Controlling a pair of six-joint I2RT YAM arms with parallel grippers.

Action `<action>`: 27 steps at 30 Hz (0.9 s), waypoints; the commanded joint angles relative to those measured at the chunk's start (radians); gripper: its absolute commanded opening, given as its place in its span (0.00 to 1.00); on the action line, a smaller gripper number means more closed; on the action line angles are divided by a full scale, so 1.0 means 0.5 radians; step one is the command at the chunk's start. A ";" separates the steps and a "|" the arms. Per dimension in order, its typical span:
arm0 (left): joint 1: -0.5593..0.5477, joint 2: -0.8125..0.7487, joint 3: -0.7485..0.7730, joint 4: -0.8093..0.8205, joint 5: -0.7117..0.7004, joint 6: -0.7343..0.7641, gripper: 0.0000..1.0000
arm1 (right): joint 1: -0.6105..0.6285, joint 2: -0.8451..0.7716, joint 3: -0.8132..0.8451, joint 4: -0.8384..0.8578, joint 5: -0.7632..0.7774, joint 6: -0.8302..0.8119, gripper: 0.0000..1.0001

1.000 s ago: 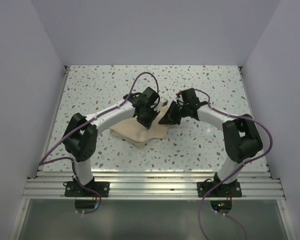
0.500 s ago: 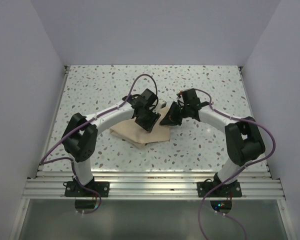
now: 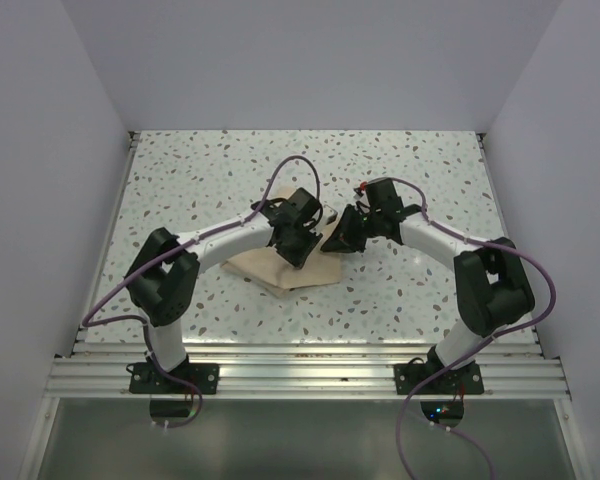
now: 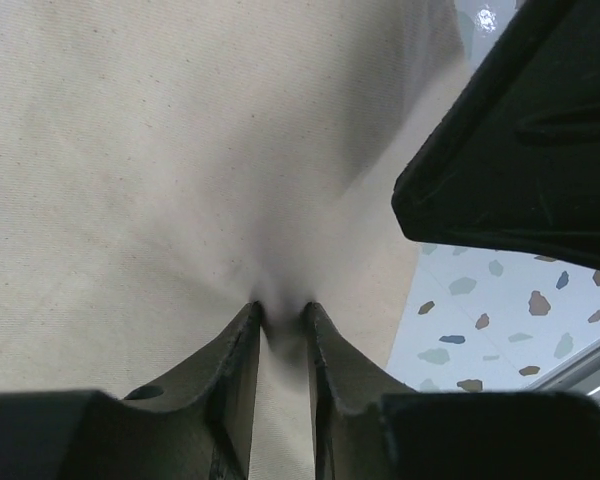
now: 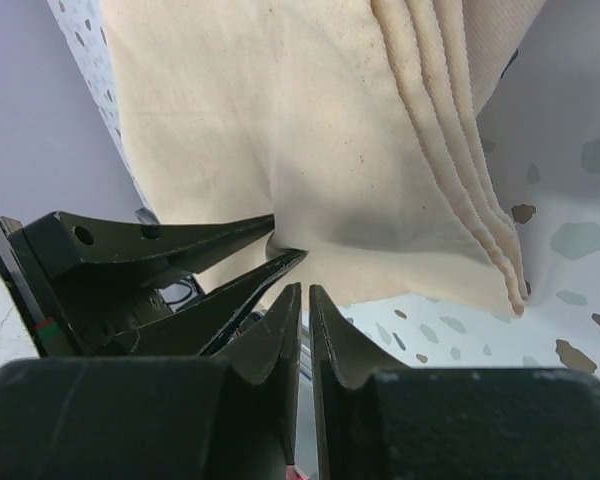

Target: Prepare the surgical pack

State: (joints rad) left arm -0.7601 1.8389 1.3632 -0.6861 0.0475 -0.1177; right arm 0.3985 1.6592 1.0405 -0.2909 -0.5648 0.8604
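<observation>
The surgical pack shows as a folded tan cloth bundle (image 3: 270, 268) lying mid-table. My left gripper (image 3: 298, 248) is tilted down onto its right part. In the left wrist view the left gripper (image 4: 282, 308) pinches a puckered fold of the cloth (image 4: 160, 150) between its tips. My right gripper (image 3: 336, 240) hovers just off the bundle's right edge, nearly touching the left one. In the right wrist view the right gripper (image 5: 306, 290) has its jaws together with nothing between them. It sits beside the left gripper (image 5: 285, 237) and the cloth's stacked folded edges (image 5: 460, 180).
The speckled tabletop (image 3: 410, 170) is boxed in by white walls on the left, back and right. An aluminium rail (image 3: 310, 370) with both arm bases runs along the near edge. Purple cables loop over both arms.
My left gripper opened, slid a little right and down over the bundle, and closed on a fold. The right gripper crept slightly right, away from it.
</observation>
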 commanded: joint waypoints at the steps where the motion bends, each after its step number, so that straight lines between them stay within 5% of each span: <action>1: 0.047 0.044 -0.036 0.071 0.021 0.005 0.25 | -0.005 -0.014 0.014 0.033 -0.018 -0.033 0.12; 7: 0.087 0.065 0.050 -0.008 0.080 0.064 0.00 | -0.002 0.004 0.014 0.066 -0.039 0.000 0.12; 27: 0.143 -0.048 0.372 -0.269 0.200 0.097 0.00 | 0.047 0.065 0.033 0.168 0.031 0.157 0.12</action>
State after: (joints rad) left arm -0.7006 1.8553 1.5208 -0.8272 0.1314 -0.1059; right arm 0.4191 1.6833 1.0405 -0.2260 -0.5659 0.9249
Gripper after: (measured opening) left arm 0.029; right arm 0.117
